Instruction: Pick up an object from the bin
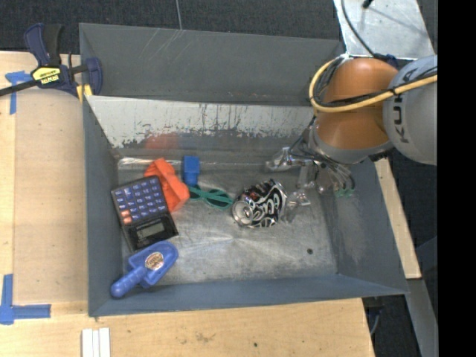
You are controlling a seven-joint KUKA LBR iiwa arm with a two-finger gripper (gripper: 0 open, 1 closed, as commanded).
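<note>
The two-finger gripper [303, 178] sits low in the right half of the grey metal bin [223, 292]. It hangs beneath the orange wrist cover [357, 110] of the arm, which enters from the right. Jaw state — spread or pressed together — cannot be told from this view.

The nearest object is a black-and-white patterned crumpled item [262, 203] with a shiny metallic part at its left end. It lies on the bin floor near the centre, just beside the gripper on the left. Whether the two touch cannot be told.

The remaining objects lie well apart from the gripper, in the left half of the bin:

- A green looped cord [212, 195] runs left from the patterned item.
- A small blue rectangular block [191, 168] stands at the cord's far end.
- An orange crumpled piece [169, 183] lies just left of the block.
- A dark calculator with blue keys and a grey display [145, 213] lies tilted, its upper right corner against the orange piece.
- A blue plastic handled tool with a copper-coloured disc [145, 266] lies near the front left corner — just below the calculator.
</note>
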